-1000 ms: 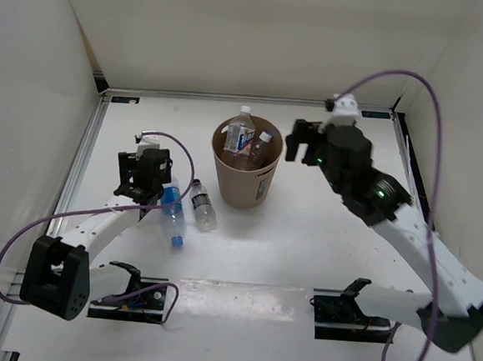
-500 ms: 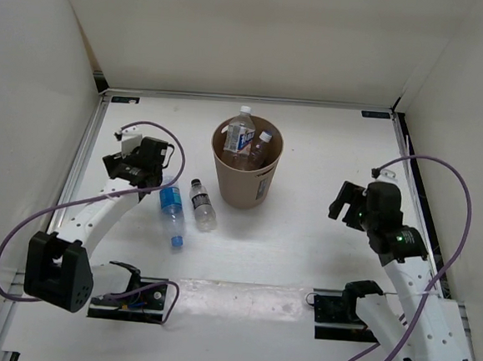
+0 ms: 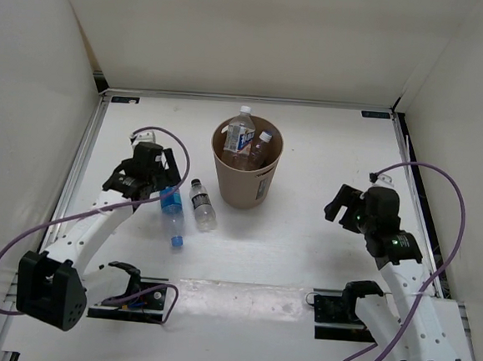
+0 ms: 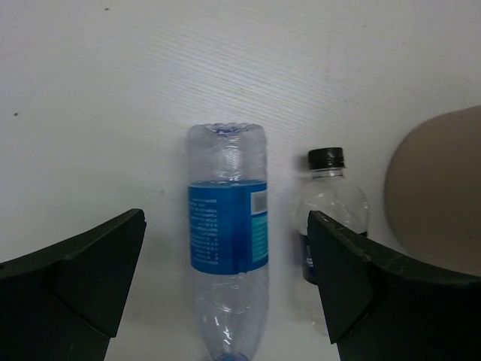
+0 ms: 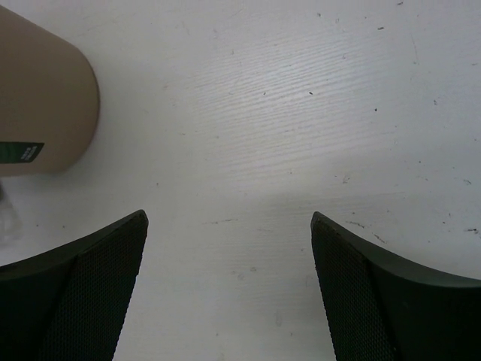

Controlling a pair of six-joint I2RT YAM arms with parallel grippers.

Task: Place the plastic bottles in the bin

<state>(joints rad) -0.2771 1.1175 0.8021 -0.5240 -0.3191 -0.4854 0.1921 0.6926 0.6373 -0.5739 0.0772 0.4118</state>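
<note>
Left wrist: blue-label bottle (image 4: 227,241), barcode (image 4: 258,201) visible, print unreadable.

Your left gripper (image 4: 225,219) hangs wide open, the left arm (image 3: 96,223) stretched along the table's (image 3: 304,236) left edge. Your right gripper (image 5: 228,218) gapes equally wide, the right arm (image 3: 405,281) folded near the right edge.

Two bottles (image 3: 240,135) stand inside the bin (image 3: 245,189), which sits at the middle of the desk (image 3: 327,154), toward the back. Two other bottles (image 3: 204,211) lie side by side on the desk just left of the bin.
</note>
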